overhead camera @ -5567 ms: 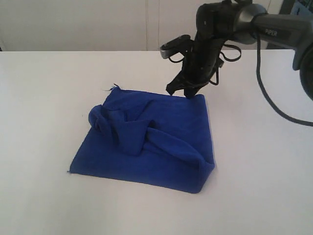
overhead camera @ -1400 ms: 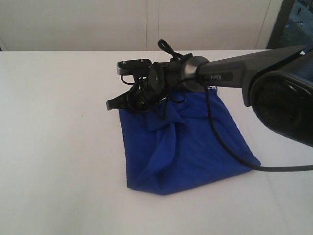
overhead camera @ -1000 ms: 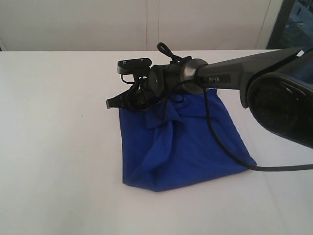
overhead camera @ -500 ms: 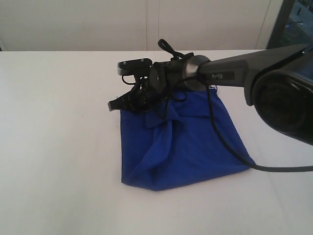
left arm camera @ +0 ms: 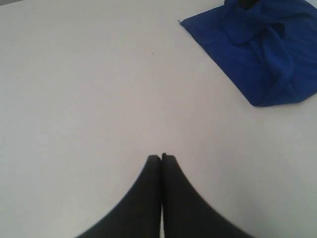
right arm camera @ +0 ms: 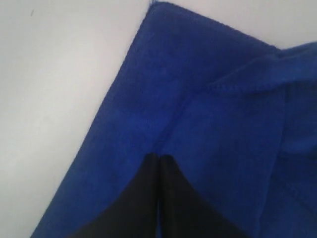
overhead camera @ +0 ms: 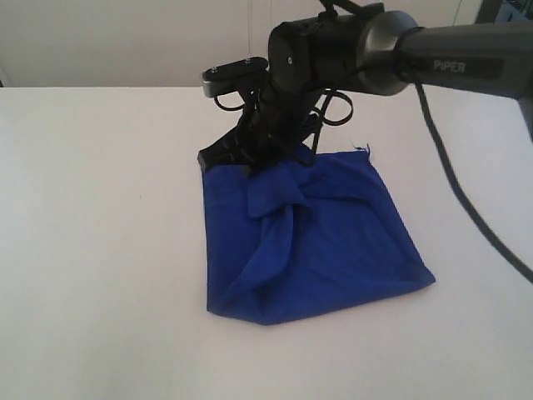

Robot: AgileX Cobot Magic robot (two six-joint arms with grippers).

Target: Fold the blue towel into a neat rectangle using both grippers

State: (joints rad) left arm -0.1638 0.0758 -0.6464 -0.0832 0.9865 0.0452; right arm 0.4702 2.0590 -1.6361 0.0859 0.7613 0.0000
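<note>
Blue soft-cloth towel [overhead camera: 333, 242] lay bunched, only half folded.
Black right gripper [right arm camera: 159, 157], fingers closed and empty, hung at its eleven-o'clock corner, likely to pinch it.

blue towel [overhead camera: 325, 242], roughly folded, rumpled centre

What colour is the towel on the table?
The towel is plain deep blue, no pattern; clearest in the exterior view.

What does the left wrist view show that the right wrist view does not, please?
Only the left wrist view shows the left gripper, shut above bare white table, with the blue towel lying apart from it, its bunched ridges visible. Only the right wrist view gives a close look at the right gripper, shut over the towel's hemmed fold. Both show the towel and some table.
</note>
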